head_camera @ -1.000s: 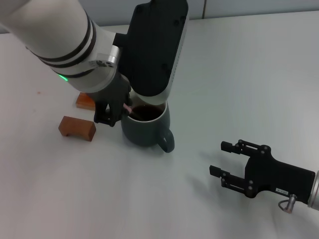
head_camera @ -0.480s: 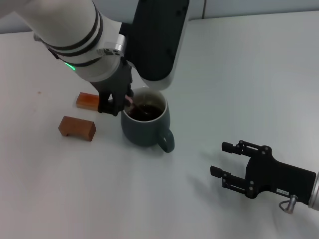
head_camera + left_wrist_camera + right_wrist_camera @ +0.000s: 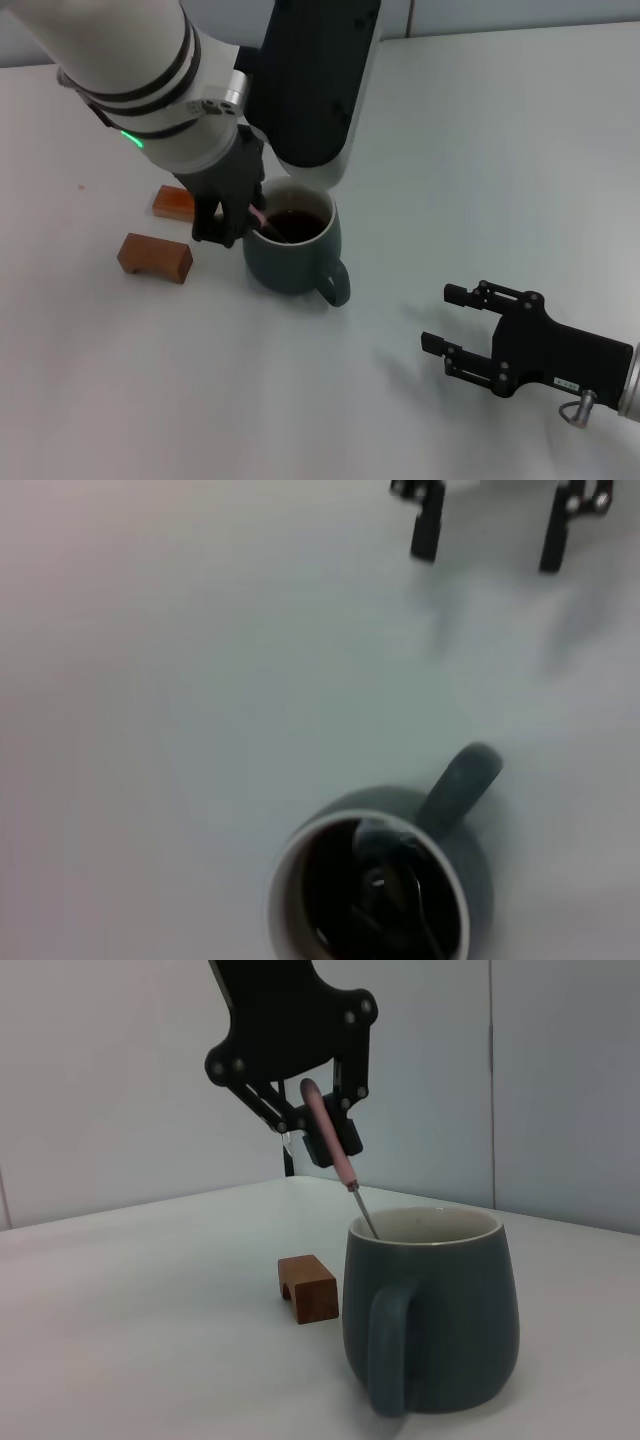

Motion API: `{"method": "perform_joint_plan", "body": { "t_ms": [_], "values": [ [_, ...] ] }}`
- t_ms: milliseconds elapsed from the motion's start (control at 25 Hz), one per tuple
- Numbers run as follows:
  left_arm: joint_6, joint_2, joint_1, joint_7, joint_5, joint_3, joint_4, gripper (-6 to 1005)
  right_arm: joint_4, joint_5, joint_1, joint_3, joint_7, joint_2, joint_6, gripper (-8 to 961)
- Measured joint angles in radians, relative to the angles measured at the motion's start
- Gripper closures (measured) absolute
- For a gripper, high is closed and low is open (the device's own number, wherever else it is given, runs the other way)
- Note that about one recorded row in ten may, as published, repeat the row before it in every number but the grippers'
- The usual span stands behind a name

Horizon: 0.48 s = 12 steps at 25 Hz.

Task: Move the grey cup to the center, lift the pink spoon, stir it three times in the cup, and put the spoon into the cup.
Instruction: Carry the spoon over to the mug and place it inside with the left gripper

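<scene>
Stirring step, viewed from the head and both wrists. The grey cup (image 3: pixel 293 250) stands near the middle of the table (image 3: pixel 480 150), handle turned toward the right gripper (image 3: pixel 452 318), dark liquid inside. Your left gripper (image 3: pixel 322 1130) hangs just above the cup's rim on the side facing the two brown blocks (image 3: pixel 155 256), jaws closed on the handle of the pink spoon (image 3: pixel 330 1150); the right wrist view shows the spoon tilted, its thin metal neck crossing the pale rim and its bowl down in the liquid, as the left wrist view (image 3: pixel 385 885) confirms. The right gripper is parked low over the table, well apart from the cup, fingers spread with nothing between them. To stir well, you should judge the circle by the rim: sweep the spoon bowl round inside the wall without pressing the neck hard against the edge, since a sideways push could slide or tip the cup. Hold the wrist height steady so the bowl stays submerged and does not scrape the bottom. Move slowly enough that liquid does not slop over. When the three turns are done, open the jaws only once the spoon leans on the rim.
</scene>
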Motion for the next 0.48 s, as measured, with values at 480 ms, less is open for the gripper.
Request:
{"method": "perform_joint_plan", "body": {
  "t_ms": [480],
  "values": [
    [-0.078, 0.000, 0.008, -0.012, 0.040, 0.012, -0.021, 869, 0.000, 0.000, -0.003, 0.000, 0.000, 0.000, 0.000, 296]
  ]
}}
